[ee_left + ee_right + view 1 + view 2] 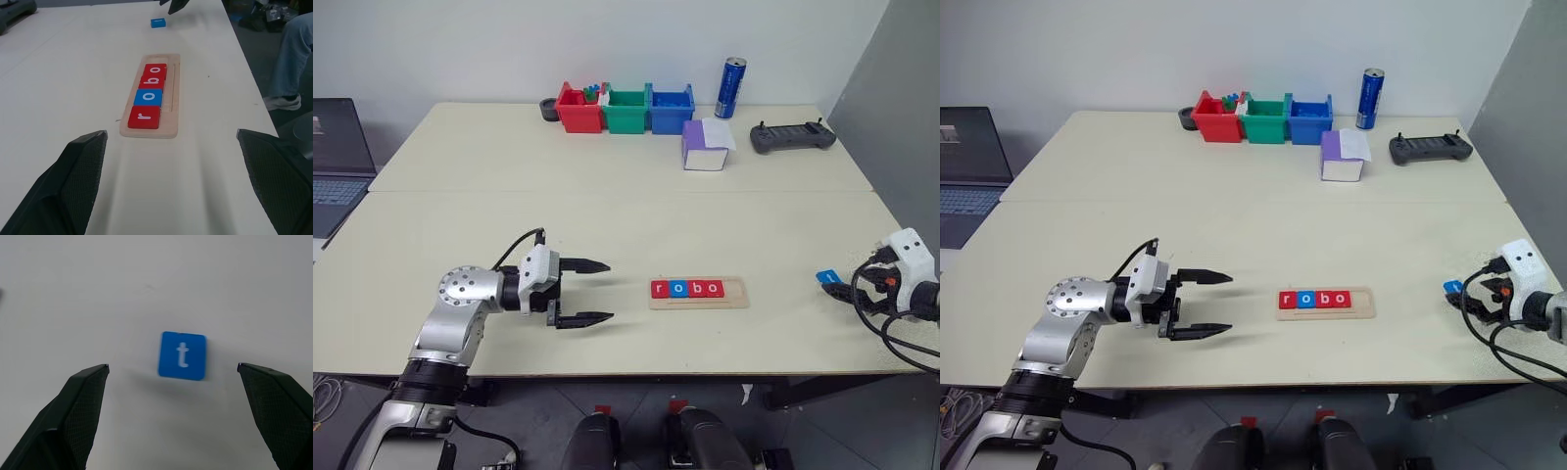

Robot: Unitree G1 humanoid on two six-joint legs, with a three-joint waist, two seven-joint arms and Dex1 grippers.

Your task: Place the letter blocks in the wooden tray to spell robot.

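Near the front edge of the counter, around mid-width, the wooden tray holds four letter blocks reading r, o, b, o, leaving free groove at its right end; the blue t block lies flat near the counter's right edge, beside the right end effector, whose fingers stand spread with the block ahead of and between them; the left end effector hovers spread and empty to the left of the tray. Recommended procedure: centre the fingers on opposite edges of the t block, descend squarely, pinch gently, then seat it touching the last o. The counter is pale and matt; bins, a can, a controller and a box occupy the far edge against a white wall.
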